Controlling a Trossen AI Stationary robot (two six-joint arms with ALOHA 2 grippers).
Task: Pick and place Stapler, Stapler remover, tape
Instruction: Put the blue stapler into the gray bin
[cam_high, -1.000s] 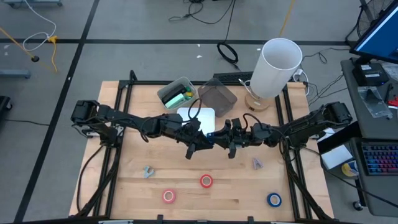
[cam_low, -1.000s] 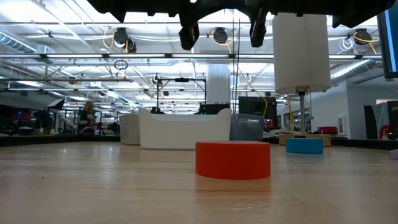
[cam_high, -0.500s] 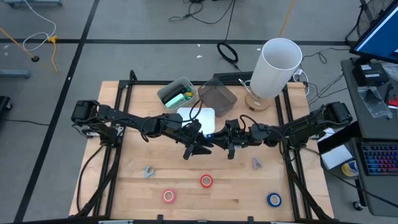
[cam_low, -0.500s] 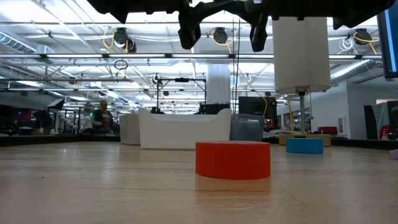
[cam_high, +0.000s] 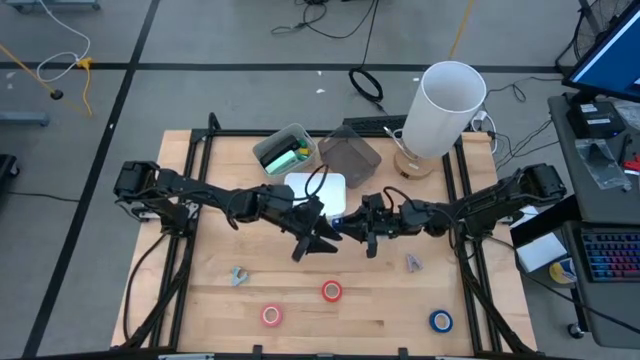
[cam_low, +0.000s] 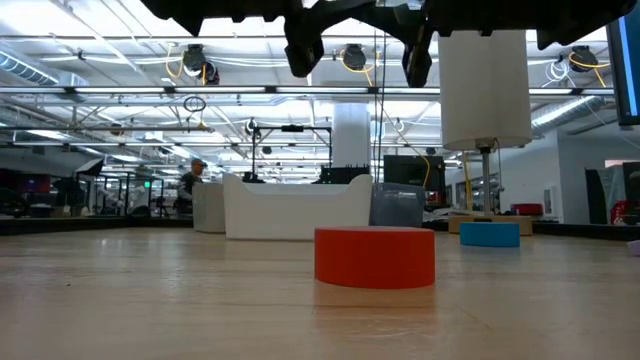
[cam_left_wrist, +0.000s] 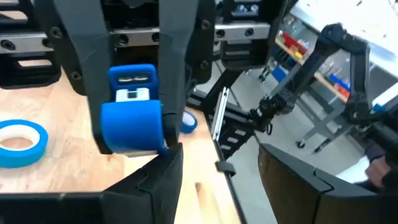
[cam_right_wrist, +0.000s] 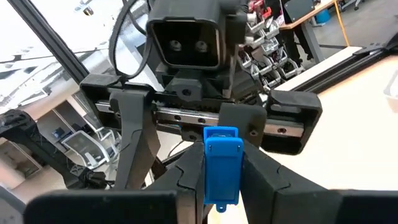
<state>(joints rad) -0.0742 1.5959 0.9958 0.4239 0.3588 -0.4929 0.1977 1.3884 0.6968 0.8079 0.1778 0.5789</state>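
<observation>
The red tape (cam_low: 374, 256) lies nearest on the table (cam_high: 200, 300), a blue tape (cam_low: 489, 233) further back. Above mid-table the right gripper (cam_right_wrist: 222, 186) is clamped on the blue stapler (cam_right_wrist: 221, 163); the left gripper (cam_high: 318, 240) faces it with fingers (cam_right_wrist: 135, 137) spread, released

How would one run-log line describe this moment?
right gripper: shut on blue stapler | left gripper: open, facing it | where: mid-air, centre | tape rolls: on table
</observation>
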